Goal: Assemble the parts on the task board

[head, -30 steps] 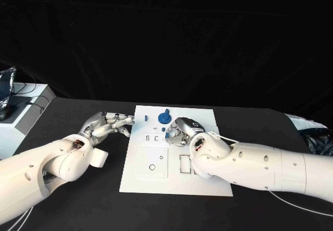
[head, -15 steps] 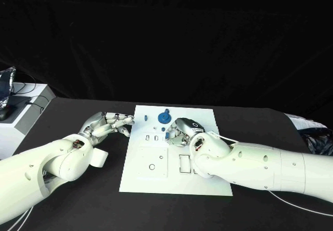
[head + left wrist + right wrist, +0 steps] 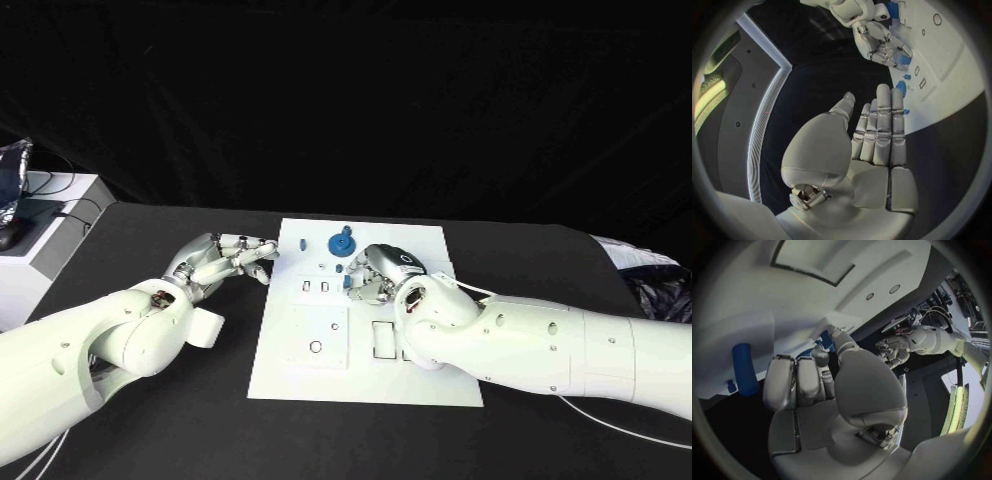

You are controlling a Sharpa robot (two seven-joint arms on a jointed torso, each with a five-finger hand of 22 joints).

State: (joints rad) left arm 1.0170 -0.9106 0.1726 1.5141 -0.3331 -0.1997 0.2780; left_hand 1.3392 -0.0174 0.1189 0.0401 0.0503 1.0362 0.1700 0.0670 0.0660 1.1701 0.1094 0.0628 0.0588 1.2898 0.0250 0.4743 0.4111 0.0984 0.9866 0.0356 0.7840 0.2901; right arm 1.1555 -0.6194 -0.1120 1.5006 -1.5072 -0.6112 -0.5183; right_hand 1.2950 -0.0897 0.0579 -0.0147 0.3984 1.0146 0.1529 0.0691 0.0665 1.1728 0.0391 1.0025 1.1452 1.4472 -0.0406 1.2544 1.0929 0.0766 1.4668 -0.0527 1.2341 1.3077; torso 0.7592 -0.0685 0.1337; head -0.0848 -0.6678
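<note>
Blue part [image 3: 904, 60] pinched, right hand [image 3: 382, 272] fingers [image 3: 887, 54]

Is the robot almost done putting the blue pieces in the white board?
Not yet. A round blue part already sits near the far edge of the task board. The right hand pinches a small blue part over the board. The left hand hovers beside it, holding nothing. Several slots look empty.

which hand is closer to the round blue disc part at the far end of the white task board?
Right. The right hand is over the board just on the near side of the round blue disc part. The left hand is off the white task board's left edge, over the black table.
</note>
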